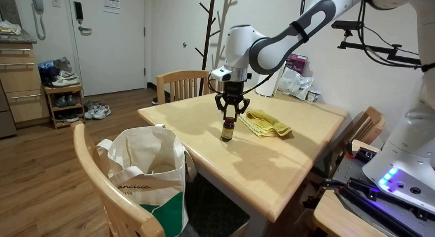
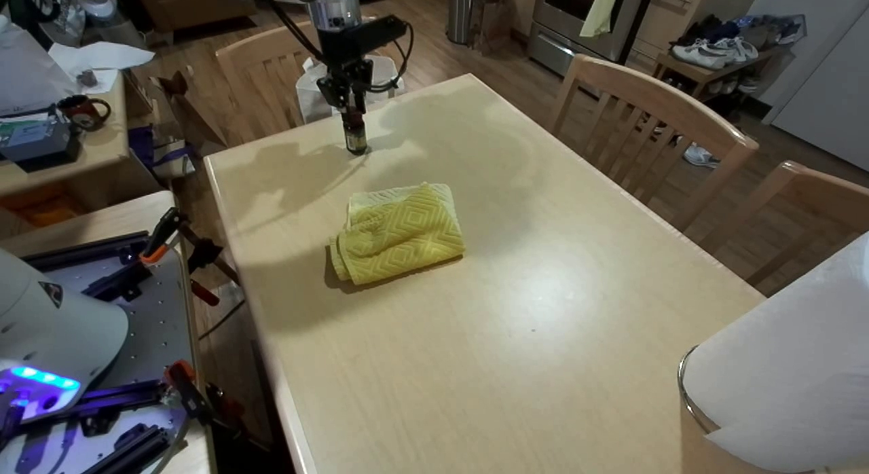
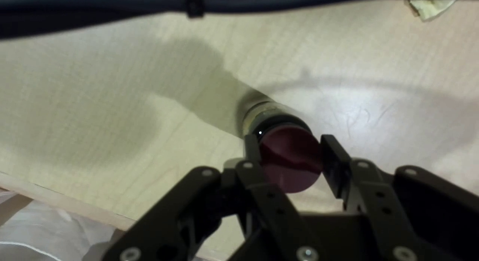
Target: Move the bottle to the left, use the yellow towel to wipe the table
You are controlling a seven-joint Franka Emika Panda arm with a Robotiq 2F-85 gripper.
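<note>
The gripper (image 1: 229, 117) has its 2 fingers (image 3: 335, 165) clenched on the cap (image 3: 290, 175) of the bottle (image 1: 227, 133), standing on the table (image 1: 244, 182); the towel (image 2: 407, 236) lies near the bottle.

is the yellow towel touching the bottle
No, in an exterior view a stretch of bare table shows between the bottle and the yellow towel.

Walls (image 1: 173, 33): white and plain, a dark coat stand (image 1: 207, 41) in front.
Door (image 1: 110, 50): white, closed, with a lever handle (image 1: 85, 28).
Floor (image 1: 40, 169): brown wood planks underfoot.
Chairs (image 2: 669, 102): pale, slat-backed.
Shoe rack (image 1: 63, 89): low, just beside the drawers (image 1: 20, 75).
Light: throws the stand's shadow (image 1: 221, 28) on the wall.
</note>
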